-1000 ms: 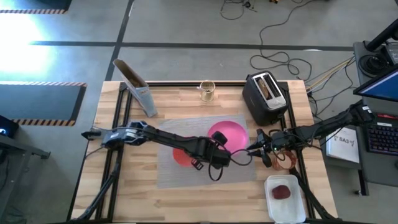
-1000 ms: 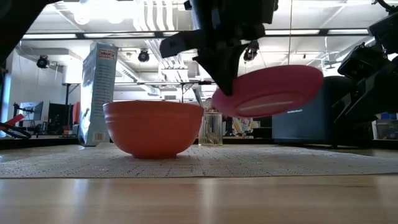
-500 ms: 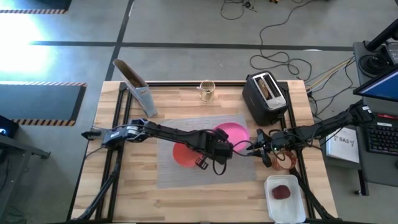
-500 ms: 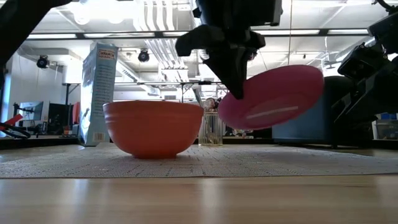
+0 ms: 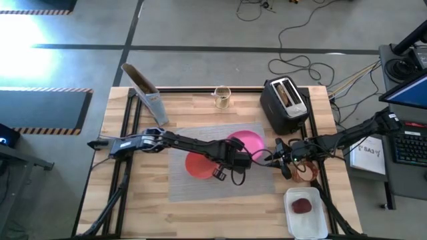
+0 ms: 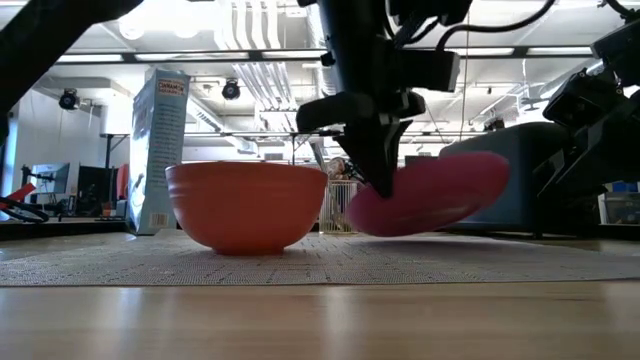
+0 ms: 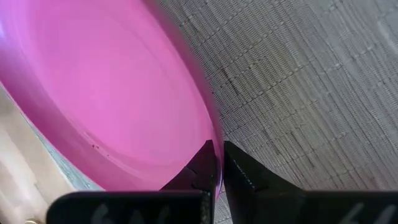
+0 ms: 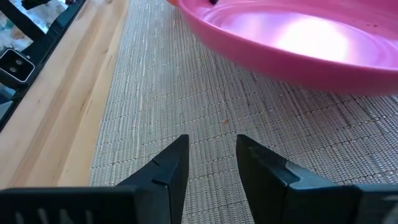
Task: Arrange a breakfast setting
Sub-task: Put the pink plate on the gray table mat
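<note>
A grey concrete floor [image 5: 200, 27] crossed by dark tape lines [image 5: 220, 47] is lying around the wooden counter [image 5: 200, 207], loose cables [image 5: 293, 40] are trailing over it, and what are probably ceiling lights [image 6: 150, 58] are glowing overhead.

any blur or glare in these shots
Low view: the plate is smeared by motion, while the bowl is sharp. High view: strong glare washes out the floor at top left. Left wrist view: the plate's near rim is soft beside the left hand.
</note>
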Controlling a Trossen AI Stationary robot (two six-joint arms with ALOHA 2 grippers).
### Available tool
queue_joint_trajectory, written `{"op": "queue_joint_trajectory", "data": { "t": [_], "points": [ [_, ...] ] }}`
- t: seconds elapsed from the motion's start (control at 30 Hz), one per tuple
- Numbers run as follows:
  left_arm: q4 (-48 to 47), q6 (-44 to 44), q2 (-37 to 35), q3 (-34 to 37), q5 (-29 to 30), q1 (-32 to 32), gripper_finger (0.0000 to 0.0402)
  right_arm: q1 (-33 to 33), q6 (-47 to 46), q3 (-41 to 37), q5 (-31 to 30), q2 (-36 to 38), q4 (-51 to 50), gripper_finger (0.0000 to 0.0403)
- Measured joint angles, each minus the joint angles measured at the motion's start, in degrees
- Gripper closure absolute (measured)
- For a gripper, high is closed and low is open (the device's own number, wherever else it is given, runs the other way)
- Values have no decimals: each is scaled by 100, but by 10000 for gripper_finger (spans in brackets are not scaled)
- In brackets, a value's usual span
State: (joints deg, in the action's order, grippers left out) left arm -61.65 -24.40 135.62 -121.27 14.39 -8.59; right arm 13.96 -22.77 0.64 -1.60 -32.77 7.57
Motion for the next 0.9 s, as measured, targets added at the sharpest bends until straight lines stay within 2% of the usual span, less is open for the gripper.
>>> {"op": "queue_joint_trajectory", "data": {
  "t": [0.47, 0.67, 0.9],
  "points": [
    [-2, 893, 65, 0, -174, 47, 394, 0, 0, 0, 2, 0, -2, 280],
    [-32, 1369, 65, 0, -203, 45, 357, 0, 0, 0, 1, 0, -2, 280],
    [14, 1450, 61, 0, -199, 45, 307, 0, 0, 0, 2, 0, -2, 280]
  ]
}}
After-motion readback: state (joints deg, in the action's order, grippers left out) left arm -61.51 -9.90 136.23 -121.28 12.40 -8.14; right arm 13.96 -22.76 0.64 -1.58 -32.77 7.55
